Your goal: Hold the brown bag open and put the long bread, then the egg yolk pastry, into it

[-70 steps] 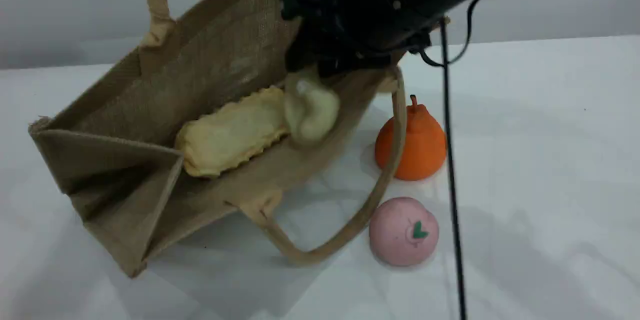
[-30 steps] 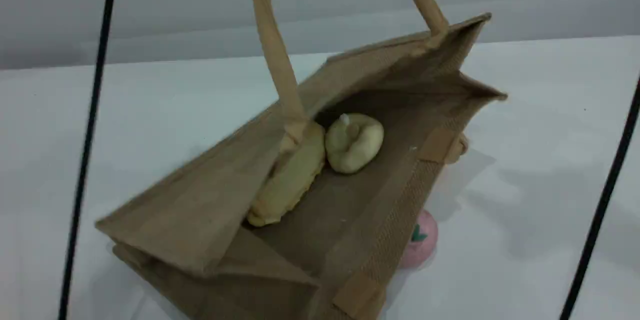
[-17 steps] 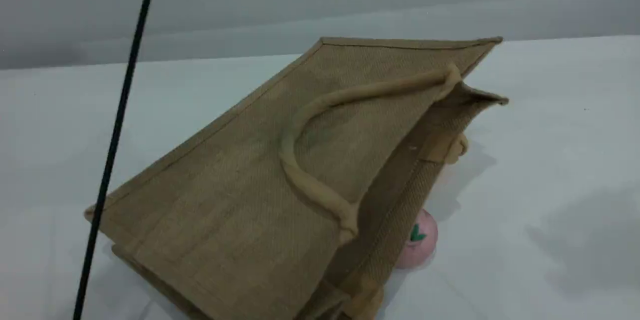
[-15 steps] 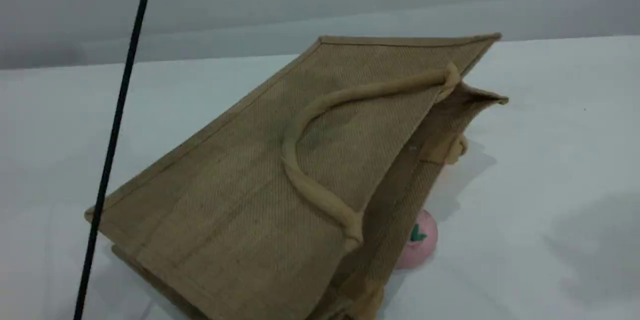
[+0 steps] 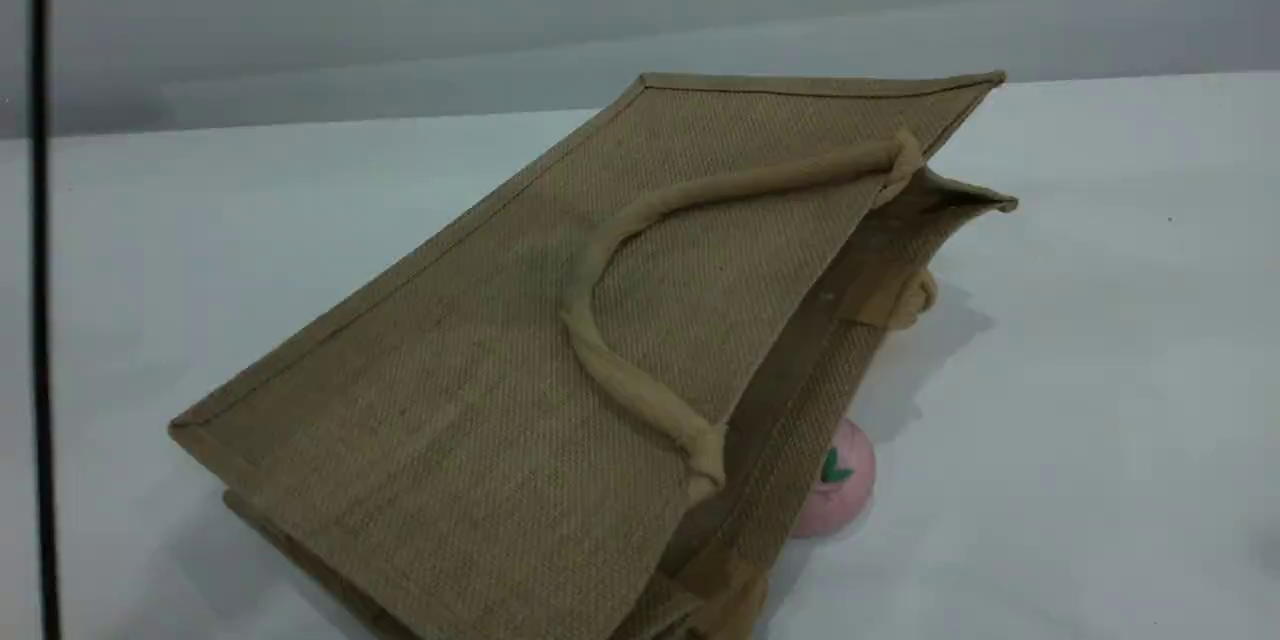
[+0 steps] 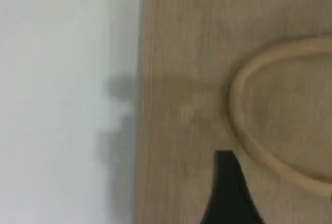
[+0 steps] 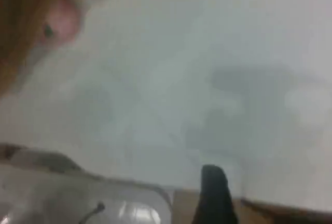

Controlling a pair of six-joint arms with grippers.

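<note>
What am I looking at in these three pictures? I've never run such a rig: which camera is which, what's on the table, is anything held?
Two robot arms with grippers work at one table. The wide picture comes from a fixed camera looking across the table; no arm shows there, only a black cable. The brown bag lies collapsed on its side, with one handle flat on top and a pink ball peeking out beside it. Its inside is hidden. The other two pictures come from cameras on the grippers. The left gripper hangs over the bag with nothing seen in it; it is open. The right gripper is open over the table, holding nothing.
</note>
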